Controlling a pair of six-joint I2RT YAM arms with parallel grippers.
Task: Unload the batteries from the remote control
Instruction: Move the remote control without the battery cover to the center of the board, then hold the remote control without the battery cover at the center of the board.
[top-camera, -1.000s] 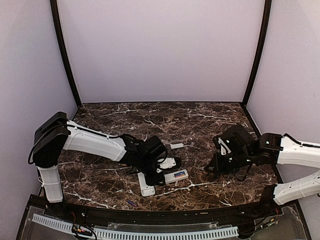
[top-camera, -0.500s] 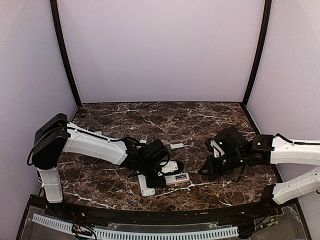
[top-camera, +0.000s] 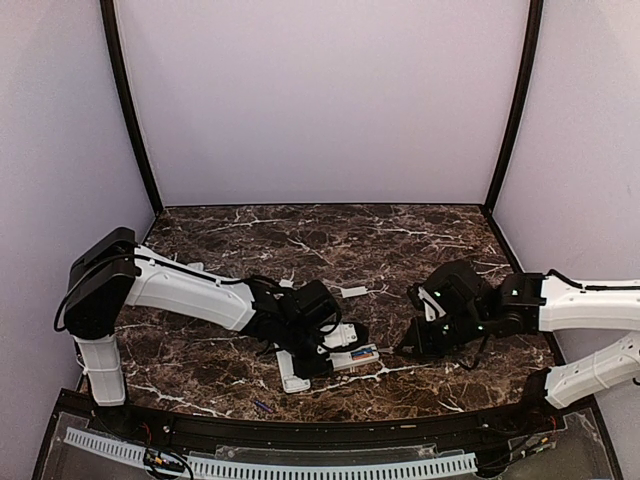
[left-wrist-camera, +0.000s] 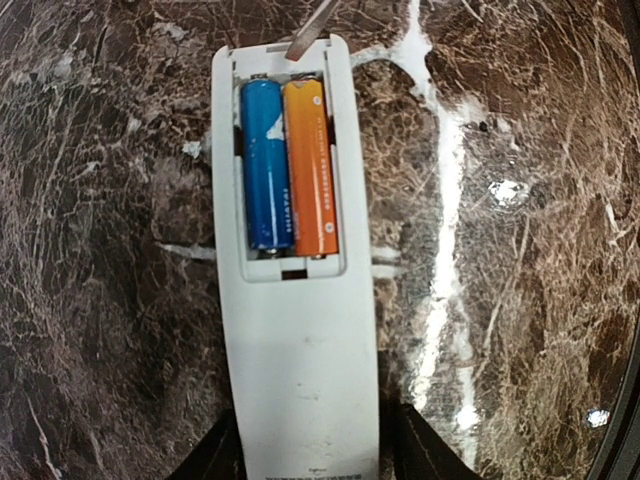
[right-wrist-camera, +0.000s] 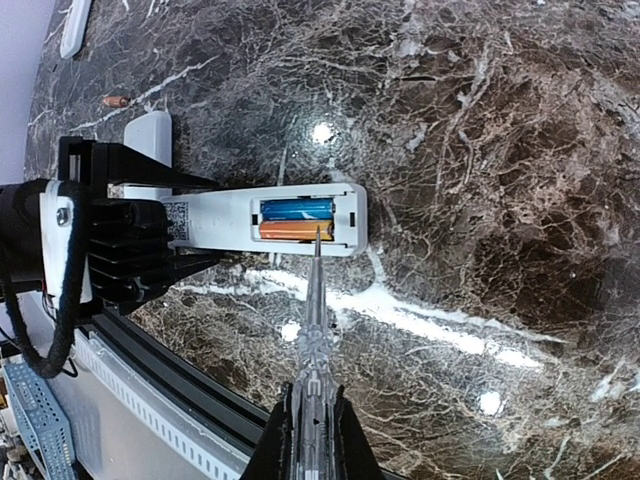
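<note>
L gripper (left-wrist-camera: 310, 445) is flanking the near end of the remote control (left-wrist-camera: 300, 350), one finger on each side. Can't tell if it's clamping or only bracketing.

R gripper (right-wrist-camera: 313, 405) is pinching a thin pointed tool (right-wrist-camera: 314, 310), jaws nearly together.

The remote is lying flat on the marble table (left-wrist-camera: 520, 300), bay up and cover off, between the 2 grippers. Its long axis is running roughly L–R in the top view.

Both batteries are sitting in the bay side by side, the blue cell (left-wrist-camera: 264, 165) and the orange cell (left-wrist-camera: 311, 165). Their long axes are running along the remote's, pointing away from the L gripper.

Key relation: the tool tip is sitting at the bay's far end, by the orange cell, which is lying on the R arm's side w/ the blue one behind it. In the R wrist view the tool is crossing the remote's axis about square. Contact w/ the cell — can't tell.

Next move is prob. levering the orange cell's end up and out, w/ the L side bracing the remote.
</note>
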